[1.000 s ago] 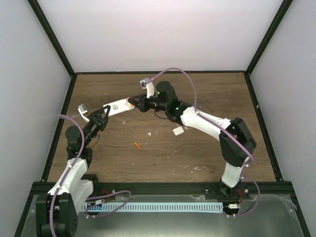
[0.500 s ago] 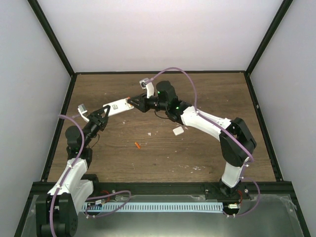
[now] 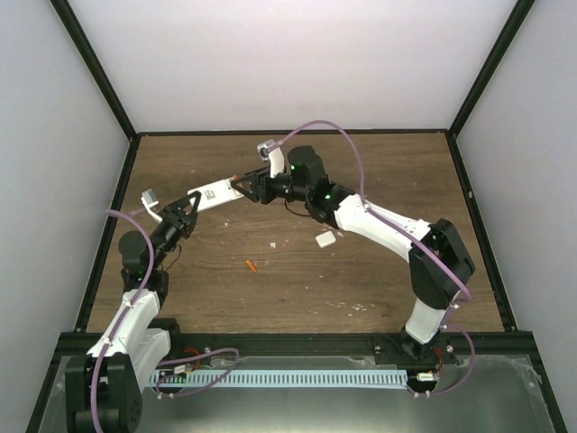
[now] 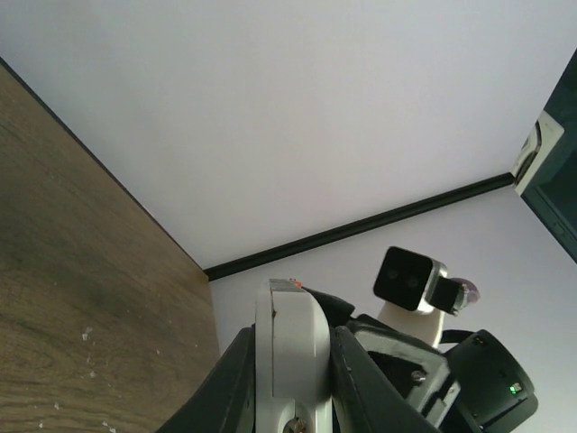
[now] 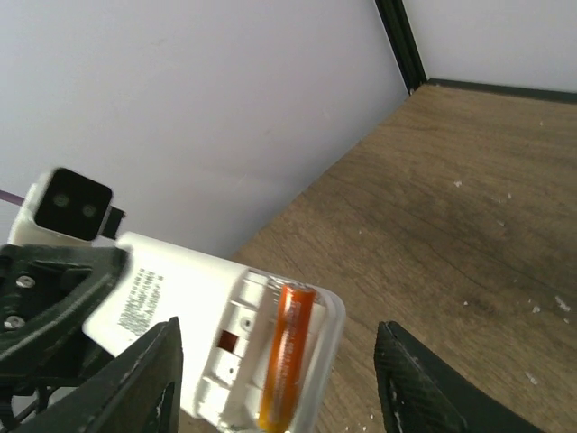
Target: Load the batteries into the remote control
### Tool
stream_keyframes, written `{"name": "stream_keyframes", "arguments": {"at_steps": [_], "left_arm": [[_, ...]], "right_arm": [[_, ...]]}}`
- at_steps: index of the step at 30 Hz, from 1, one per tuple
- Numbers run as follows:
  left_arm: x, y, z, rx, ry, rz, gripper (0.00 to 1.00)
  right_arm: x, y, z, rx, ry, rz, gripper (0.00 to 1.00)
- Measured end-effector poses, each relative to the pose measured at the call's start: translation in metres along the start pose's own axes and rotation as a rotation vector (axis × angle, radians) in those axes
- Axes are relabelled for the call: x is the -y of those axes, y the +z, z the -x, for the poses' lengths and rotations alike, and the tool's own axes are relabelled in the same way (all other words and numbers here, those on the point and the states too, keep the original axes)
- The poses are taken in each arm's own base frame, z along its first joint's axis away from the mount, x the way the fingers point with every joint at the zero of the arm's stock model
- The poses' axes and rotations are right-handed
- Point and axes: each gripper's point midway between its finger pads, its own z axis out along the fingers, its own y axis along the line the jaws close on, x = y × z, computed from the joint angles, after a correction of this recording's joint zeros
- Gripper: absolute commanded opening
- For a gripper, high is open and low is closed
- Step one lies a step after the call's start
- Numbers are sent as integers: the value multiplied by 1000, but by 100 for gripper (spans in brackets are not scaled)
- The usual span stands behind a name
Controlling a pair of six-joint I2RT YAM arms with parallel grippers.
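Note:
My left gripper (image 3: pixel 185 215) is shut on the white remote control (image 3: pixel 215 193) and holds it above the table, its label side up. In the left wrist view the remote (image 4: pixel 290 343) stands edge-on between the black fingers (image 4: pixel 233 379). My right gripper (image 3: pixel 242 186) is at the remote's far end, open, one jaw on each side. The right wrist view shows the open battery bay with one orange battery (image 5: pixel 287 356) lying in it, between my spread fingers (image 5: pixel 144 379). The other battery (image 3: pixel 251 265) lies on the table.
A small loose white cover piece (image 3: pixel 325 238) lies on the wooden table (image 3: pixel 379 171) under my right forearm. Pale crumbs are scattered mid-table and near the front edge. White walls stand on three sides.
My right gripper has opened at the remote's end. The left arm and the remote have stayed put. The loose battery has not moved.

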Motion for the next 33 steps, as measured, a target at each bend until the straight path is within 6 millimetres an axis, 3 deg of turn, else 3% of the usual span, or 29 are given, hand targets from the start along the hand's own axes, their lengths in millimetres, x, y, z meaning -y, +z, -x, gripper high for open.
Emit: {"name": "stream_keyframes", "arguments": {"at_steps": [4, 9, 17, 19, 26, 33], "left_arm": [[2, 0, 0, 1, 1, -7, 0], [5, 0, 1, 1, -9, -21, 0], [11, 0, -2, -18, -42, -41, 0], [13, 0, -3, -21, -50, -52, 0], [21, -1, -4, -34, -64, -80, 0], [26, -1, -5, -37, -70, -98, 0]], "right_arm": [[-12, -13, 19, 39, -24, 6, 63], [-22, -27, 41, 72, -3, 37, 66], [19, -52, 54, 27, 234, 31, 66], [21, -55, 58, 12, 281, 43, 65], [1, -49, 52, -72, 398, 155, 62], [10, -32, 24, -167, 511, 185, 60]]}}
